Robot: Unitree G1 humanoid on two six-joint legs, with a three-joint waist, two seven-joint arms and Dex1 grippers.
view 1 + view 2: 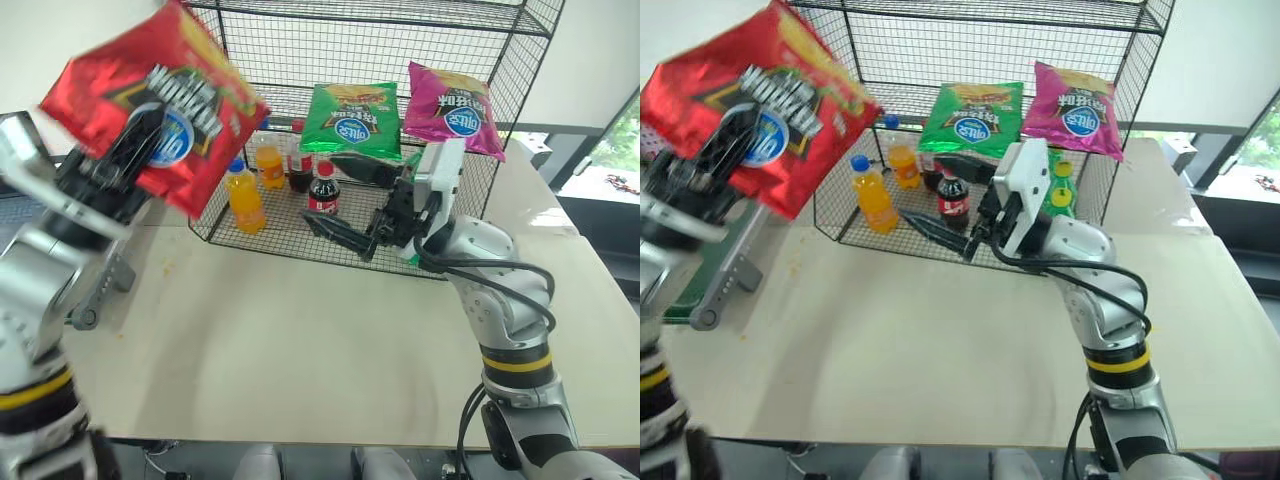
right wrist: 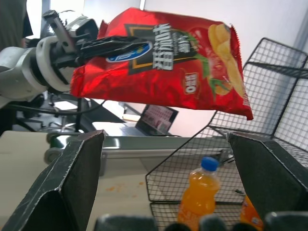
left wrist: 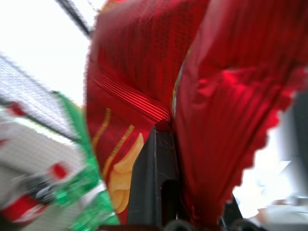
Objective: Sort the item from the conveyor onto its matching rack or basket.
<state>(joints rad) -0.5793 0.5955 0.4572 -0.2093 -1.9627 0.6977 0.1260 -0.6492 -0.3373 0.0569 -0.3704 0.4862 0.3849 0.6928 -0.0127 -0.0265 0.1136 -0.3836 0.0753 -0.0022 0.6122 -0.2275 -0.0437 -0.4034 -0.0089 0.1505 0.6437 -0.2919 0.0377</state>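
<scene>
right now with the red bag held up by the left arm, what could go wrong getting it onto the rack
The left fingers pinch the red bag near one edge, so most of it hangs free; it may swing or slip out.
The right gripper stands open in front of the rack, near the bag's likely path, so the two arms might meet.
The green bag and pink bag already fill the middle and right of the middle shelf, and the red one may knock them.
</scene>
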